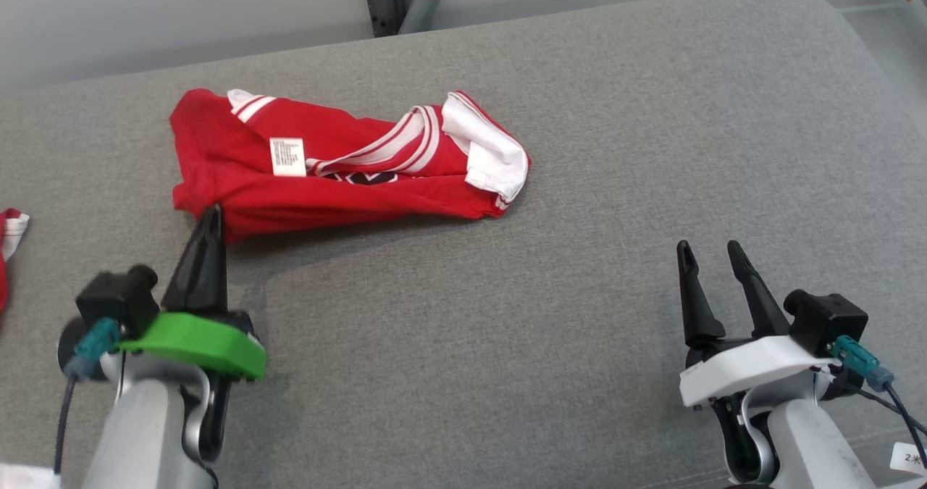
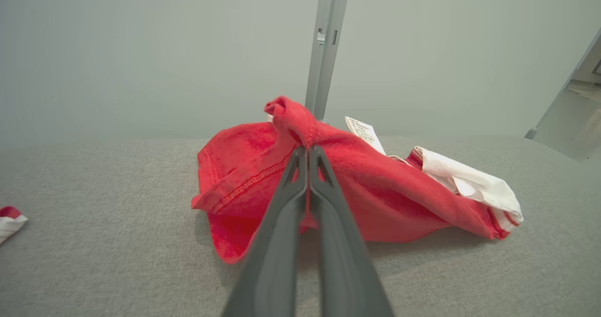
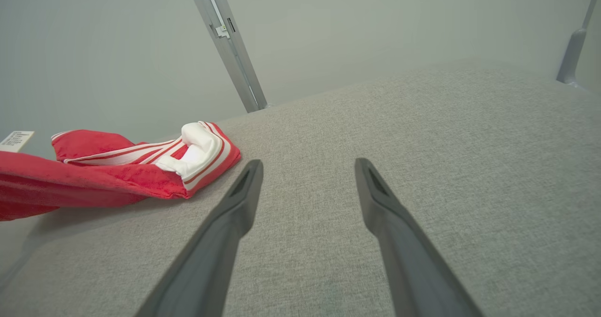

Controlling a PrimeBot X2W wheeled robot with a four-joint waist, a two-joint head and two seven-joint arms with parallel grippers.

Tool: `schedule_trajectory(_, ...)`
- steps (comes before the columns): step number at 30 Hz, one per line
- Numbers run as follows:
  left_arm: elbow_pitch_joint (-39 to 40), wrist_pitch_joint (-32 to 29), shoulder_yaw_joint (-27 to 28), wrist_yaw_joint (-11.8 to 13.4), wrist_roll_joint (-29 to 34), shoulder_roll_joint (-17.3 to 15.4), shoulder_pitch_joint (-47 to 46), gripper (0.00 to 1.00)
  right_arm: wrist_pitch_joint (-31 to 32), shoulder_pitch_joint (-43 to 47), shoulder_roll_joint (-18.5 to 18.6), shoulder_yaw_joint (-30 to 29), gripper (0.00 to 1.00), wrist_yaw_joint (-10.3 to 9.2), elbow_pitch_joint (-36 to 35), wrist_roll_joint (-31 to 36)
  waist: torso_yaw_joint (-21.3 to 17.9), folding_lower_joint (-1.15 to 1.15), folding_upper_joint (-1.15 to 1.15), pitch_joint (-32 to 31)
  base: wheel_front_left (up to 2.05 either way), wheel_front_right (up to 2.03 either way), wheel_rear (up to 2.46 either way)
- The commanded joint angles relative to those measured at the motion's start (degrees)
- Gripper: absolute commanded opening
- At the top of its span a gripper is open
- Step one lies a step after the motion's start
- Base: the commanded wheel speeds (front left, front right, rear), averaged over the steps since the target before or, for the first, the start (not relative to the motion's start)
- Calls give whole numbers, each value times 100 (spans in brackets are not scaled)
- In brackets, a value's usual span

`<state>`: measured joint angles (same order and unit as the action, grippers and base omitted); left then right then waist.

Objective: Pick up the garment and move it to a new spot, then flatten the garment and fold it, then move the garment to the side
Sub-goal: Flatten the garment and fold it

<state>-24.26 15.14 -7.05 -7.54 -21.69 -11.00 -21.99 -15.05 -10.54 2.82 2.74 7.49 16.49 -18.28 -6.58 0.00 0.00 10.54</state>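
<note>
Head view: the grey cloth-covered table (image 1: 579, 293) spans nearly the whole frame. Its far edge runs along a pale wall and curves round at the far right corner. A grey post (image 1: 395, 0) stands just behind that edge. The near middle and the whole right half of the table lie bare, giving wide open room.

The garment (image 1: 340, 177), red with white striped trim, lies crumpled in a long heap on the far left part of the table. Its back edge is close to the table's far edge, and its white-lined end points right.

The left hand (image 1: 210, 217), with a green collar, is clenched on the garment's near left corner. In the left wrist view the fingers of this hand (image 2: 308, 149) press together, with a fold of the red garment (image 2: 375, 190) bunched up just beyond the tips.

The right hand (image 1: 707, 246), with a white collar, is released, its fingers spread over bare table and well apart from the garment. The right wrist view shows this hand (image 3: 307, 164) with the garment's (image 3: 117, 176) white end off to one side.

A white label (image 1: 287, 156) sits on the red cloth. A scrap of red and white cloth (image 1: 9, 243) lies at the left border.
</note>
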Motion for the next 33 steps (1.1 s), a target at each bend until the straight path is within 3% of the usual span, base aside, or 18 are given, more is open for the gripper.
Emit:
schedule_trajectory(1,-14,0,53,14,26,38,327,0,-19,125,20,-10,100,0,27,-52,242,0,0,-226,0,0,0)
schedule_trajectory(2,-63,0,74,14,15,57,530,0,-19,147,19,-6,100,0,36,-44,274,0,0,-249,0,0,0)
schedule_trajectory(3,-141,1,118,14,40,49,690,19,-19,164,19,-2,100,0,44,-28,296,0,0,-267,0,0,0)
schedule_trajectory(4,-239,1,230,14,74,71,844,76,-19,196,21,-18,100,0,57,-9,324,0,0,-298,0,0,0)
schedule_trajectory(5,-441,-1,288,14,79,124,1048,100,-19,232,20,-28,100,0,79,8,340,0,0,-341,0,0,0)
schedule_trajectory(8,-772,2,681,101,182,280,1450,100,-19,314,21,-55,100,0,123,39,349,0,0,-470,0,0,0)
schedule_trajectory(14,-703,1,1129,87,471,627,1997,100,-19,505,16,-218,100,0,165,101,415,0,0,-776,0,0,0)
schedule_trajectory(27,-408,1,826,6,495,804,1817,100,-19,624,18,-188,100,0,109,93,315,0,0,-873,0,0,0)
schedule_trajectory(33,-207,0,503,17,416,803,1675,100,-19,303,37,-7,100,0,4,247,565,0,0,-520,0,0,0)
